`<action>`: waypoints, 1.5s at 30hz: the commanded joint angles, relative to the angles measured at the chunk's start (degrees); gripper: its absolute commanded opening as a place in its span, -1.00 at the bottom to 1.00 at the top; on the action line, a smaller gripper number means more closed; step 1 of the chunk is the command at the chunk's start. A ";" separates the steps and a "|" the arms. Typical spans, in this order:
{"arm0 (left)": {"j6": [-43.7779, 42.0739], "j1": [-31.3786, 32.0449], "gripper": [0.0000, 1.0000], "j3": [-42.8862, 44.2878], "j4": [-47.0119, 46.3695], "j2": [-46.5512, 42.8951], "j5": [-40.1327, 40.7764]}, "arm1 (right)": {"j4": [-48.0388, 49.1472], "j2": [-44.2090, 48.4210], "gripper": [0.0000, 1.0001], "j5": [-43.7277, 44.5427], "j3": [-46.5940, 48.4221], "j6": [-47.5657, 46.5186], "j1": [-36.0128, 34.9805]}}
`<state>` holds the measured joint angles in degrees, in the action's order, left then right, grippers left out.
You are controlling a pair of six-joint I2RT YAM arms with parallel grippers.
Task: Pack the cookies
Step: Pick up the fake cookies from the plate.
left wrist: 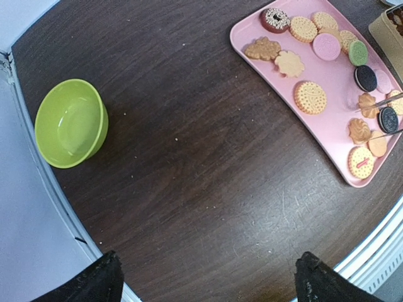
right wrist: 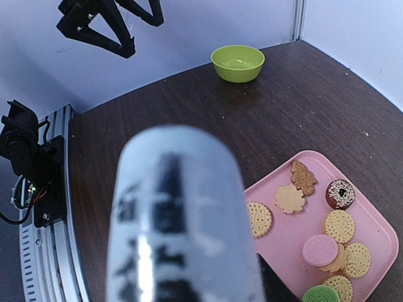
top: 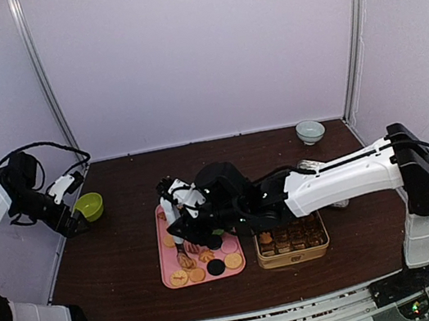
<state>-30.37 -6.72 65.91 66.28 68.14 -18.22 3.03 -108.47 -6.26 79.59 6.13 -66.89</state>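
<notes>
The cookies (left wrist: pixel 310 97) are spread over the pink tray (left wrist: pixel 337 135), and more seem to be laid in the box (top: pixel 292 244). The tongs (right wrist: pixel 182 220) are clamped in the half-closed right gripper (top: pixel 179 215) low over the tray. The left gripper (left wrist: pixel 208 280) is held wide open and empty near the bowl (left wrist: pixel 70 123). A cookie could be pinched off-centre and dropped, or its neighbours shoved, since several lie touching.

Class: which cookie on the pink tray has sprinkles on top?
The dark brown cookie at the tray corner, beside the tree-shaped one. No other cookie is speckled white.
</notes>
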 commanded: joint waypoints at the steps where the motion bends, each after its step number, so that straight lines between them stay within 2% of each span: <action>1: -0.77 -0.44 0.96 -0.71 0.60 -1.51 -0.79 | 1.48 -1.69 -0.18 0.25 3.08 -0.32 -0.15; 27: -1.02 -0.41 0.96 -2.83 -1.57 -2.56 -2.95 | -0.38 -0.08 -0.24 3.11 -0.83 0.60 -0.19; 45: -0.85 -0.42 0.96 -2.51 -0.77 -2.91 -3.59 | -0.84 -0.35 -0.32 3.35 0.15 0.15 -0.98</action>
<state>-30.61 -6.72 63.11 66.02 66.06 -20.82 3.75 -110.04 -4.10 80.20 6.81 -67.29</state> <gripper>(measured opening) 0.978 0.344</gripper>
